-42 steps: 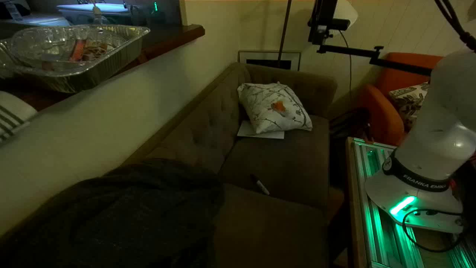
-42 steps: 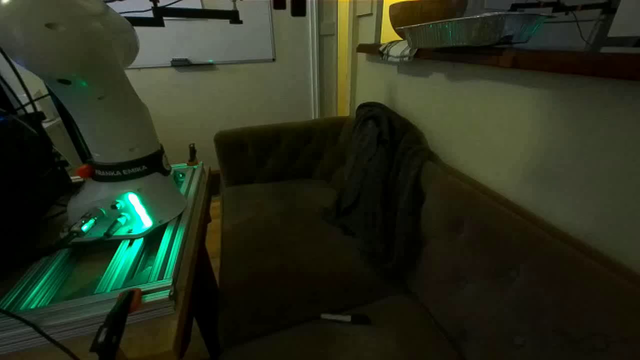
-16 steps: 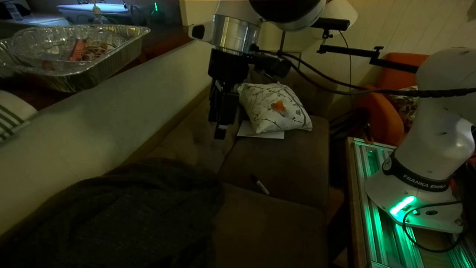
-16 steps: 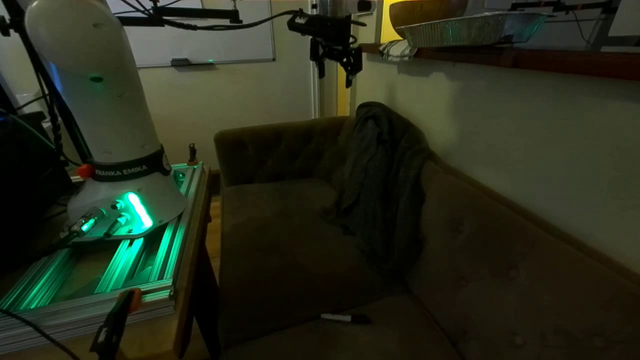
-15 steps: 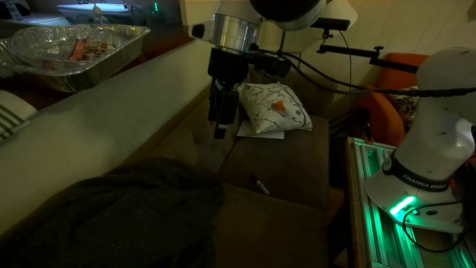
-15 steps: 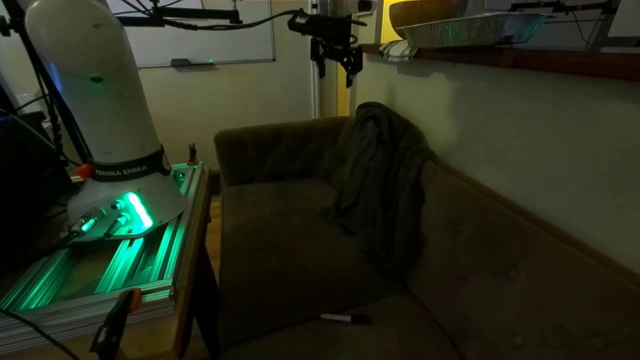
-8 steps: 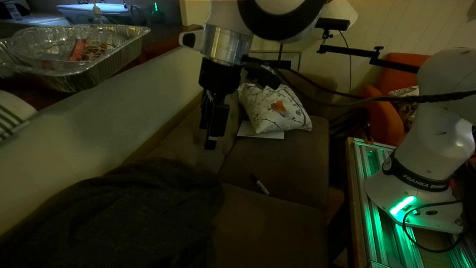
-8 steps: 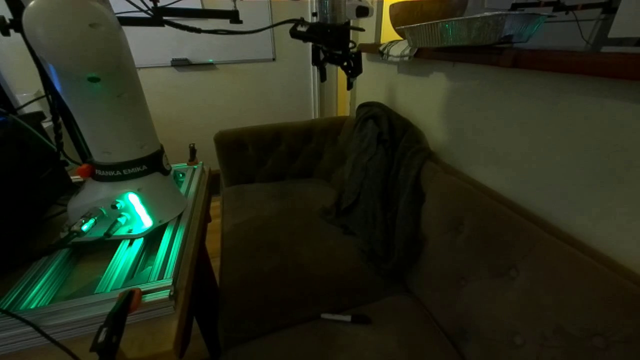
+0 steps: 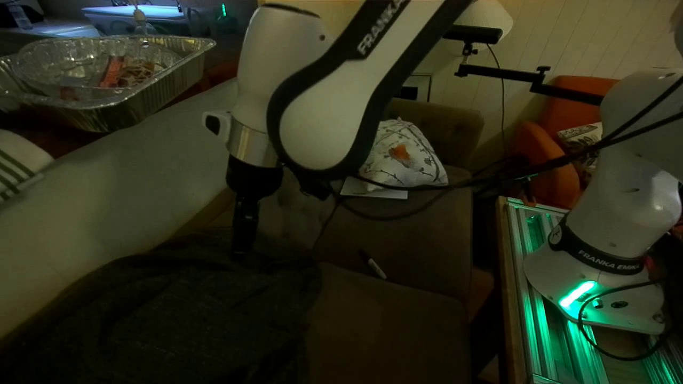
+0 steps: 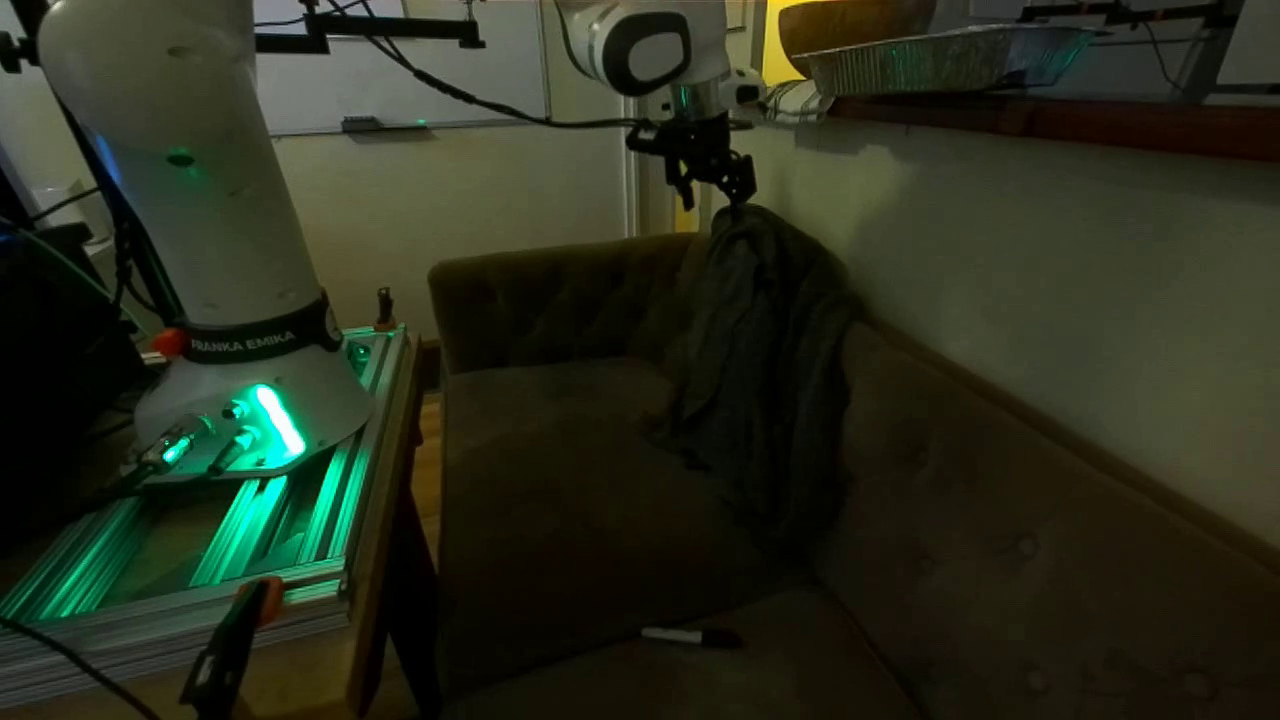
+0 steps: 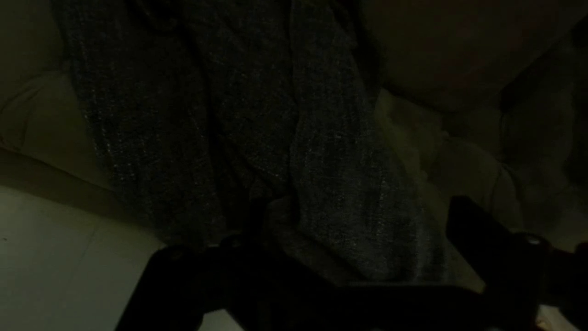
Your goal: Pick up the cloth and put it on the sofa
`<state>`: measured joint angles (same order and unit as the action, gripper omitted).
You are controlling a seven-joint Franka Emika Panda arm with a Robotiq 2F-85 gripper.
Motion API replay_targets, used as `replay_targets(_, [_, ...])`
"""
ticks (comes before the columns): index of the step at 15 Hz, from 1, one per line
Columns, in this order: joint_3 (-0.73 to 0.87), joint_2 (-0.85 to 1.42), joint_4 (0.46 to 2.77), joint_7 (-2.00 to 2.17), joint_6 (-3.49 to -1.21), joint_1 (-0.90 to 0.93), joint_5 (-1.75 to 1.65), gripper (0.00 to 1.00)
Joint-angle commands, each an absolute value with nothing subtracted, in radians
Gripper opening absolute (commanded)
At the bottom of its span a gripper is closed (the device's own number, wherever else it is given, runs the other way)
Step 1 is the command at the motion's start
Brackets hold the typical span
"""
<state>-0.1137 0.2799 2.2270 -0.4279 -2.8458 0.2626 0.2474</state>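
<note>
The dark grey cloth hangs wrinkled over the backrest and onto the seat of the olive-brown sofa. The cloth and the sofa show in both exterior views. My gripper points down at the top of the cloth. In an exterior view the gripper has its fingers apart, one at the cloth's upper end. In the dark wrist view the gripper is open, with folds of the cloth between and beyond its fingers. Whether it touches the cloth is hard to tell.
A printed white pillow lies on white sheets at the sofa's far end. A marker lies on the seat. Foil trays stand on a ledge above the wall behind the sofa. A camera mount hangs near the arm.
My arm has come into view from above, then moved down and along the backrest to the cloth's top end. The cloth, pillow and marker have not visibly moved.
</note>
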Motion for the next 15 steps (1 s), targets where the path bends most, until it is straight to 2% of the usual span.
replay_targets(1, [-0.117,0.450,2.082,-0.289,-2.894,0.235,0.086,1.00])
replay_targets(7, [-0.067,0.610,1.882,-0.214,-2.915,0.310,-0.133,1.00])
replay_targets(10, [-0.097,0.668,1.795,-0.218,-2.881,0.297,-0.155,1.00])
replay_targets(11, [-0.168,0.667,1.785,-0.250,-2.850,0.249,-0.115,1.00])
replay_targets(12, [-0.124,0.620,1.860,-0.225,-2.889,0.269,-0.148,1.00])
replay_targets(15, [-0.160,0.646,1.823,-0.230,-2.877,0.254,-0.140,1.00])
